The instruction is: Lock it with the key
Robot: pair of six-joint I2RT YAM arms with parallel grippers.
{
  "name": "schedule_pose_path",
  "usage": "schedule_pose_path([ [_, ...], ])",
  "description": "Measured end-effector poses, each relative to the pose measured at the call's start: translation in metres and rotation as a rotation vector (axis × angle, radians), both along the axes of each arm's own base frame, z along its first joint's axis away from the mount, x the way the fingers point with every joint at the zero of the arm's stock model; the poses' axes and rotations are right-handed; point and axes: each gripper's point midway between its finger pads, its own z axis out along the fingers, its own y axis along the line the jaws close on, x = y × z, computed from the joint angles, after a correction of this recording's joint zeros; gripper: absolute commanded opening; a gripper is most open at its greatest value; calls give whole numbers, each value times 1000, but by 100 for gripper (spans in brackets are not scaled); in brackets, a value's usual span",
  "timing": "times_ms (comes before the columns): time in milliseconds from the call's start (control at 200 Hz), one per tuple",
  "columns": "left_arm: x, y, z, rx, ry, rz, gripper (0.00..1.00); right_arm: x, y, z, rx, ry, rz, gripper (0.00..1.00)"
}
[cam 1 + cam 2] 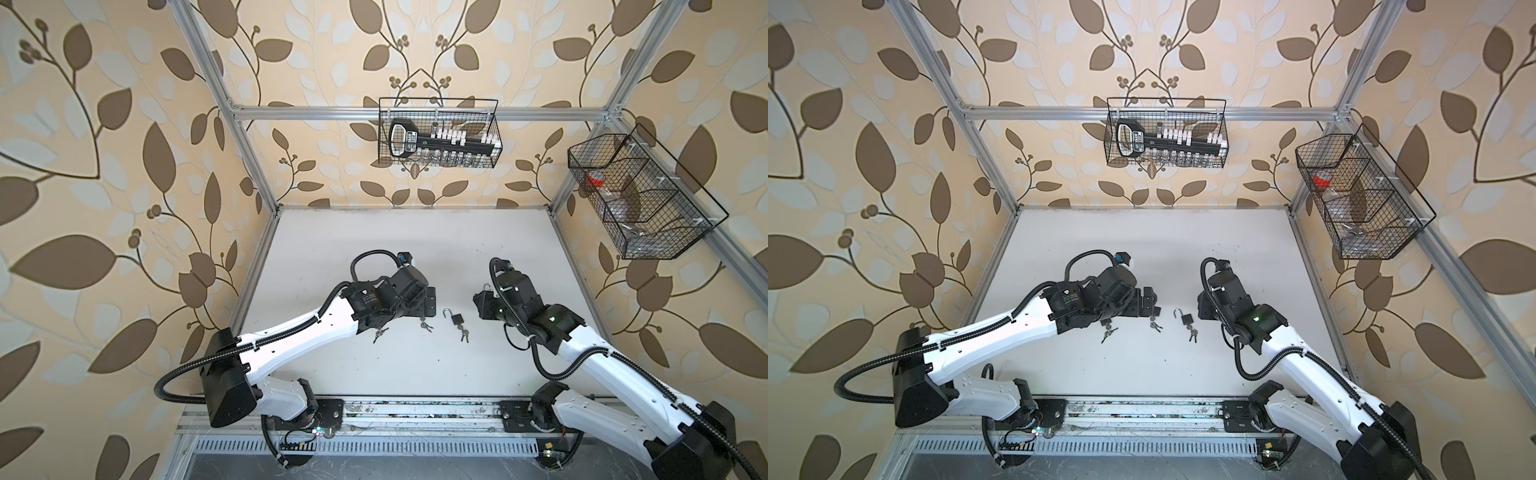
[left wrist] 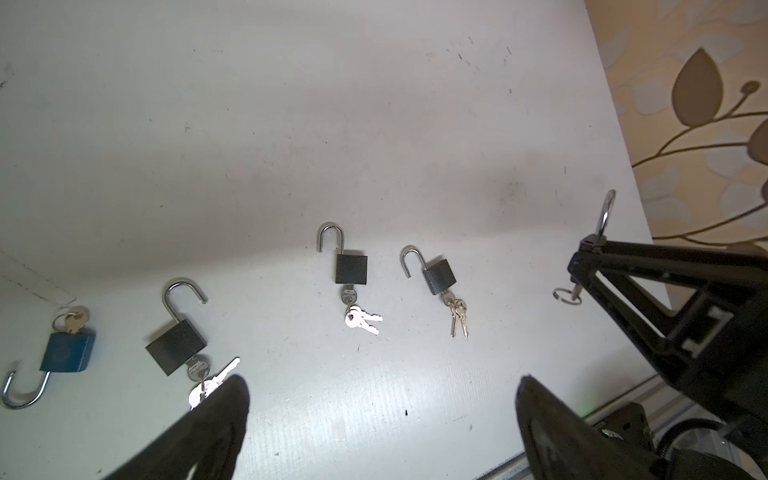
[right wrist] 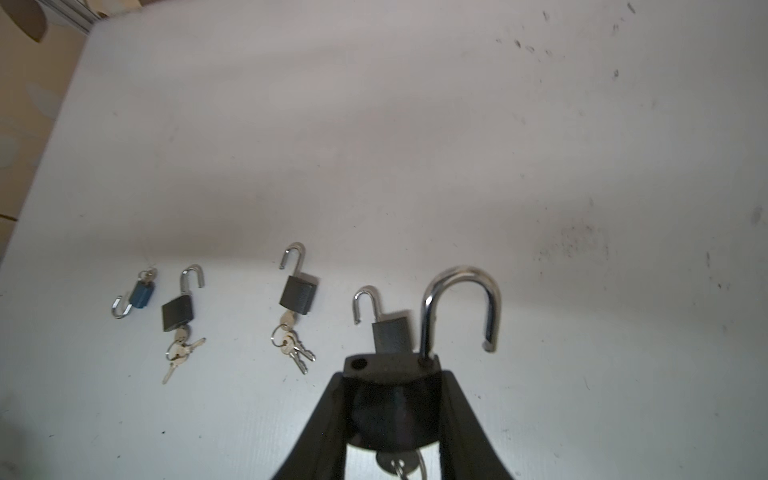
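The lock is clenched by its dark body between the fingers of the right gripper. Its shackle is swung open, the free end out of its hole. A key on a ring sticks out of the end of the body opposite the shackle. In both top views the right gripper holds the lock over the white table, a little right of the middle. The left gripper hangs released, jaws spread wide with nothing between them, and faces the right one across a gap. Four more locks lie on the table in a row, all with open shackles and keys in them. Three are black locks. The fourth is a blue lock at the end farthest from the held one, with its shackle pointing the opposite way to the rest. The nearest black padlock lies between the two grippers
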Motion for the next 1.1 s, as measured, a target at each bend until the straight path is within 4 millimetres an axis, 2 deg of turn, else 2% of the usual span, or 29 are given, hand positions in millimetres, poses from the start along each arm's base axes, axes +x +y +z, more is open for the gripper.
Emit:
schedule_pose_path([
  [100,-5,6,19,-44,-59,-42,99,2,6,11,64,-78,18,0],
  [240,-4,20,49,-129,-129,-67,99,-7,13,2,100,-80,78,0],
  [320,2,31,59,-172,-148,-52,99,-10,21,0,114,-75,129,0],
  [410,8,41,58,-215,-147,-45,99,-12,33,5,138,-91,201,0],
  [560,15,52,41,-275,-95,-47,99,-15,51,11,164,-114,317,0],
  [625,18,54,40,-292,-83,-51,99,-17,57,16,172,-134,363,0],
  [815,14,50,56,-342,-118,-102,99,-16,64,38,177,-238,435,0],
  [970,15,55,66,-357,-148,-107,99,-12,67,69,207,-329,469,0],
  [1100,16,57,78,-353,-172,-123,99,-13,76,92,257,-379,563,0],
])
